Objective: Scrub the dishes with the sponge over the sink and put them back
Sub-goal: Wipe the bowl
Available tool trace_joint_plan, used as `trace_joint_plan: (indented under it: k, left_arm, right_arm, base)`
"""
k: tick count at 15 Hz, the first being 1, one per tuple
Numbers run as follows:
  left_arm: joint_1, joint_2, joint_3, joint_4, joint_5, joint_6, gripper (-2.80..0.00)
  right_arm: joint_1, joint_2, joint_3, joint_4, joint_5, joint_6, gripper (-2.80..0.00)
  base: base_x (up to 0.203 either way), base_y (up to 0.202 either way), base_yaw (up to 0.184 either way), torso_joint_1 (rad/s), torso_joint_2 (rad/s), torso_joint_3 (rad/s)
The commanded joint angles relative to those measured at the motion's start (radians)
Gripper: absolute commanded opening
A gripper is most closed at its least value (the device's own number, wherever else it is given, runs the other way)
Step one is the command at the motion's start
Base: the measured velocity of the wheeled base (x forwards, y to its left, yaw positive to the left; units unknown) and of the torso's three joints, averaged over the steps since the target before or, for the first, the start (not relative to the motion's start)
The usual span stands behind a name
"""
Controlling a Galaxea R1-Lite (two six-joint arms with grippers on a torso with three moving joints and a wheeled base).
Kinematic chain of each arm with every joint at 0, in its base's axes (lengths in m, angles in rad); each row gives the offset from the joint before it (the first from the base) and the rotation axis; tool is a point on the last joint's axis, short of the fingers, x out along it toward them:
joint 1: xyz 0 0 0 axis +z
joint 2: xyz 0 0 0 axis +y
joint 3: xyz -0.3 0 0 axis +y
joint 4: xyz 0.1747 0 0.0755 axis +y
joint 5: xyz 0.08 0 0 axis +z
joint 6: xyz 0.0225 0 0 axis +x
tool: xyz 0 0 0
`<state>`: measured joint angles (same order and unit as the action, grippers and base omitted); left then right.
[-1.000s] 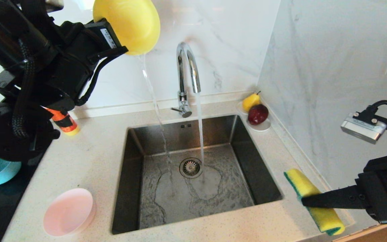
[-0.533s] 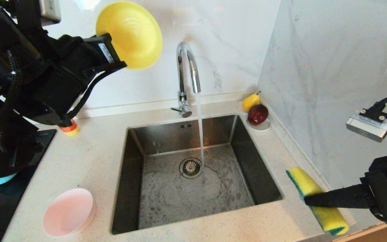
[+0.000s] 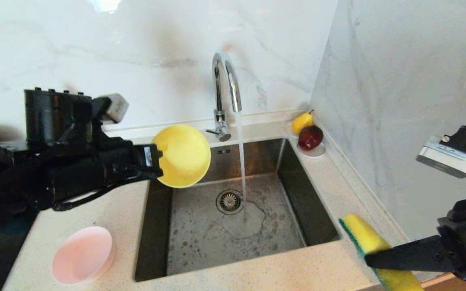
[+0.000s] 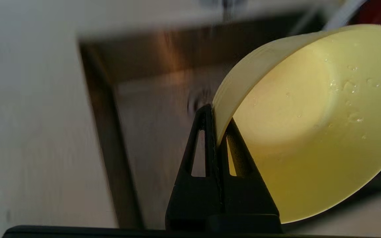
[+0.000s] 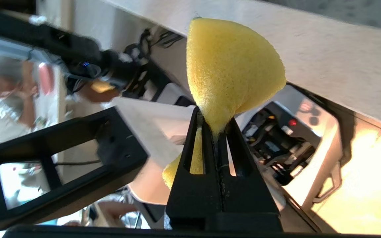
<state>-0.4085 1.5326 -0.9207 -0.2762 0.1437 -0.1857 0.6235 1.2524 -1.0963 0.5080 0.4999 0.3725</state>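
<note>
The left gripper (image 3: 157, 163) hangs over the sink's (image 3: 168, 258) left rim, with the open steel basin and its round drain free to its right, up to the thin stream falling from the curved faucet (image 3: 225, 87). It is clenched on the rim of the yellow bowl (image 3: 182, 155), which stands on edge, its smooth matte inside beaded with drops in the left wrist view. The pale pink bowl (image 3: 82, 254) sits below this gripper on the speckled desk (image 3: 107, 198). Across the basin, beyond its right rim and above the desk's front corner, the right gripper (image 5: 215, 132) is clenched on the sponge (image 3: 364, 236), pinching the soft, porous yellow block at its middle; a thin green layer edges it.
</note>
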Motion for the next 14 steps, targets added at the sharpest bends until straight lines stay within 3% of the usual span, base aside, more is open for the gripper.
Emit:
trace_joint_plan:
  k: [1, 3, 6, 9, 11, 14]
  left_arm:
    - [-0.063, 0.010, 0.059, -0.001, 0.039, 0.000, -2.80]
    - [-0.132, 0.050, 0.080, -0.032, 0.141, 0.000, -2.80]
    - [-0.243, 0.127, 0.152, -0.218, 0.230, 0.008, -2.80]
    - [-0.339, 0.236, 0.179, -0.423, 0.413, 0.039, -2.80]
    - [-0.384, 0.249, 0.207, -0.533, 0.437, 0.063, -2.80]
    - [-0.400, 0.254, 0.229, -0.556, 0.442, 0.077, -2.80]
  right_arm:
    - [0.020, 0.024, -0.010, 0.003, 0.019, 0.003, -2.80]
    - [0.056, 0.031, -0.008, 0.004, 0.025, 0.006, -2.80]
    - [0.089, 0.059, -0.014, 0.003, 0.026, 0.009, -2.80]
    - [0.105, 0.129, -0.030, 0.002, 0.027, 0.011, -2.80]
    - [0.105, 0.182, -0.066, 0.003, 0.029, 0.012, -2.80]
    - [0.105, 0.266, -0.153, 0.003, 0.068, 0.039, -2.80]
  base:
    - [0.000, 0.000, 0.000, 0.000, 0.00, 0.000]
    - [0.000, 0.000, 0.000, 0.000, 0.00, 0.000]
    - [0.000, 0.000, 0.000, 0.000, 0.00, 0.000]
    - [0.000, 0.000, 0.000, 0.000, 0.00, 0.000]
    - [0.000, 0.000, 0.000, 0.000, 0.00, 0.000]
    - [0.000, 0.000, 0.000, 0.000, 0.00, 0.000]
